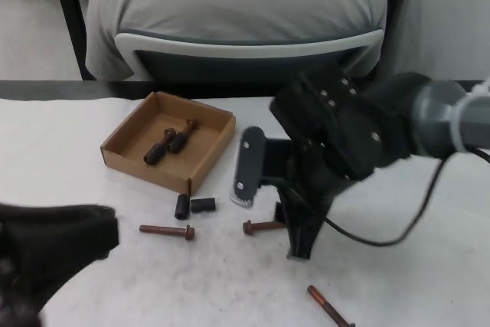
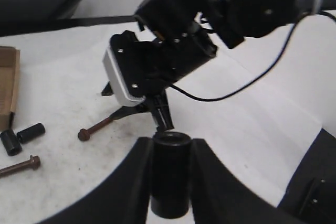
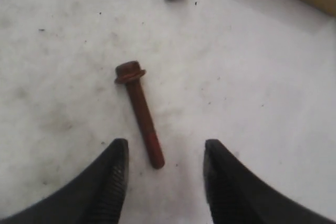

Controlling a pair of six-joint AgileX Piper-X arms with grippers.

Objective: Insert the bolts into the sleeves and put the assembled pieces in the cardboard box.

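While the left gripper (image 2: 169, 144) pinches a sleeve (image 2: 169, 182) between its 2 fingers, I see the right gripper (image 3: 165, 148) hanging over a bolt (image 3: 139, 109) with its fingers spread and touching nothing.

The held sleeve is a short, glossy black tube. Its open bore faces outward past the fingertips, and the 2 dark fingers press on its sides.

The bolt under the right gripper is rusty brown, with a flanged head and a plain straight shank. It lies flat on the white bench (image 1: 398, 281). Its tail end sits between the 2 ribbed fingertips (image 3: 116, 182) and its head points away from them. In the high view it lies just beside the right arm's downward-pointing fingers.

I count 2 loose sleeves (image 1: 181, 206) (image 1: 203, 204), both black and stubby, lying close together on the bench just in front of the box (image 1: 145, 168). A 2nd bolt (image 1: 167, 230), the same rust colour, lies flat just beside them on the side away from the box. A 3rd bolt (image 1: 329, 305) lies well apart from the others, toward the near edge of the bench.

The box is tan cardboard, shallow and open-topped. It holds 2 assembled pieces (image 1: 157, 151) (image 1: 181, 139), each a black sleeve with a brown bolt through it, lying side by side at a slant on the box floor.
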